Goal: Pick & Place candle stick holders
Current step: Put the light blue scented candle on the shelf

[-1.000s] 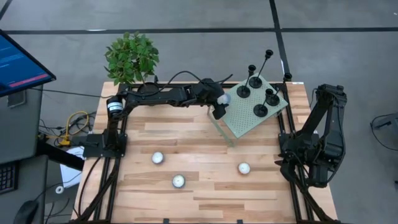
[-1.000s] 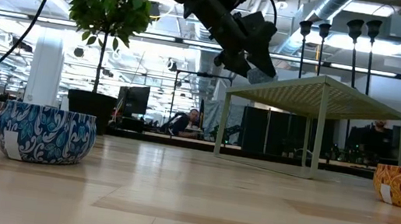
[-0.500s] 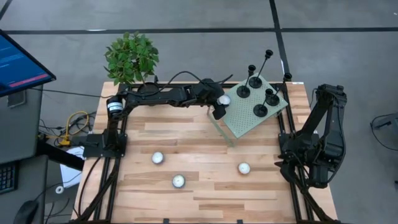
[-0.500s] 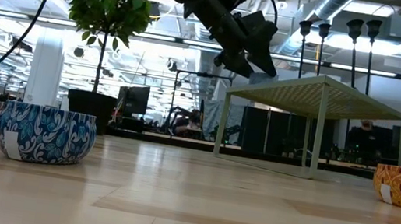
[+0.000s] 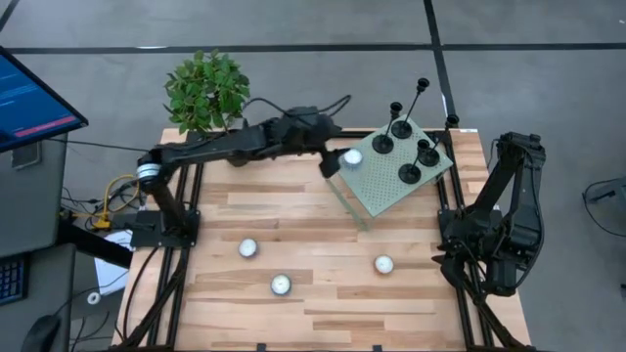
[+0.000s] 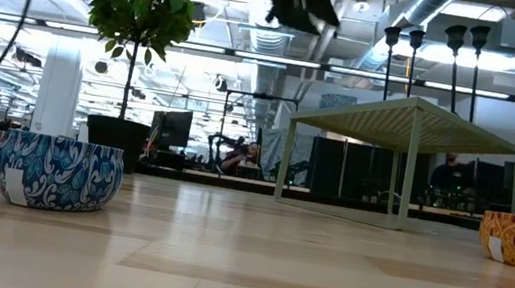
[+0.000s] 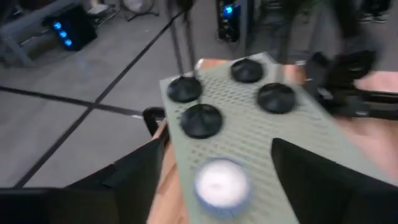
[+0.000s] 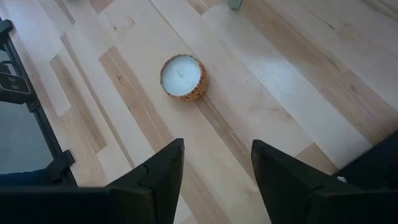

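Candle stick holders [image 5: 404, 147] stand upright on the raised green perforated stand [image 5: 386, 191], just ahead of your left gripper [image 5: 331, 164], open and empty above the tealight [image 5: 352, 157]; your right gripper [image 8: 214, 171] waits open, farther off.

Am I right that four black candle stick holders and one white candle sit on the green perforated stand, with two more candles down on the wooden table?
Not quite: three candles sit on the wooden table, not two, as the high view shows. The rest holds: four candle stick holders and one white candle are on the green perforated stand.
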Available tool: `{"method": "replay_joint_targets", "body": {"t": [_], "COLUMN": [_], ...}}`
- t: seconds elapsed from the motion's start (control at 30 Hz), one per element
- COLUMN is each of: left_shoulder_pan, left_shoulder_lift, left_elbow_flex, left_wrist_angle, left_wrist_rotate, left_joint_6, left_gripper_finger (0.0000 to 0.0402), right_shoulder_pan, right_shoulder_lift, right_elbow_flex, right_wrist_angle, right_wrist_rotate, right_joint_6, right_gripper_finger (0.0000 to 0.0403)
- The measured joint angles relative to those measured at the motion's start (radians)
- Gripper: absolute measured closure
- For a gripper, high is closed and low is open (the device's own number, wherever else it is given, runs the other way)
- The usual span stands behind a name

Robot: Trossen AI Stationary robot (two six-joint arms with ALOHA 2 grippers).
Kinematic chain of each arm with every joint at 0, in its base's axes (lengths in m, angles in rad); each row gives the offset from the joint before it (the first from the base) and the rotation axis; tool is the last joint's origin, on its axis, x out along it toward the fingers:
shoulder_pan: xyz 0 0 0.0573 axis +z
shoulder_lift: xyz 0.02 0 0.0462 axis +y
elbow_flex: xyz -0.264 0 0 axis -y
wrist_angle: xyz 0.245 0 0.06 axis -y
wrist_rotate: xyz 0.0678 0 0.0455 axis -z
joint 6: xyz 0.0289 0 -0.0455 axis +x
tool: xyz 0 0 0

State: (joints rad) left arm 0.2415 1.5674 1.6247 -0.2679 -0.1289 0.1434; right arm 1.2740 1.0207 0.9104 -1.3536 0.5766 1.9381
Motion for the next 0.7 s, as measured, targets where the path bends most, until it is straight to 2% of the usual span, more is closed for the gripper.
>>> {"method": "replay_joint_targets", "body": {"t": [0.1, 0.27, 0.3, 0.4, 0.53, 0.7], "left_shoulder_pan": [-0.020, -0.033, -0.032, -0.027, -0.033, -0.031], "left_shoulder_lift": [-0.084, -0.186, -0.205, -0.244, -0.244, -0.163], "left_elbow_flex": [-0.011, -0.138, -0.170, -0.282, -0.421, -0.464], "left_wrist_angle": [-0.100, -0.159, -0.151, -0.085, 0.131, 0.294], "left_wrist_rotate": [0.005, 0.002, 0.002, 0.002, 0.033, 0.033], "left_joint_6": [-0.001, -0.057, -0.081, -0.145, -0.182, -0.195], "left_gripper_finger": [0.0171, 0.0349, 0.0374, 0.0392, 0.0398, 0.0399], "right_shoulder_pan": [0.000, 0.000, 0.000, 0.000, 0.000, 0.000], "right_shoulder_lift": [0.000, 0.000, 0.000, 0.000, 0.000, 0.000], "right_elbow_flex": [0.000, 0.000, 0.000, 0.000, 0.000, 0.000], "right_wrist_angle": [-0.002, -0.009, -0.009, -0.009, -0.012, -0.014], "right_wrist_rotate": [0.000, 0.000, 0.000, 0.000, 0.000, 0.000], "right_joint_6": [0.000, 0.000, 0.000, 0.000, 0.000, 0.000], "right_gripper_finger": [0.0223, 0.0223, 0.0223, 0.0223, 0.0223, 0.0223]}}
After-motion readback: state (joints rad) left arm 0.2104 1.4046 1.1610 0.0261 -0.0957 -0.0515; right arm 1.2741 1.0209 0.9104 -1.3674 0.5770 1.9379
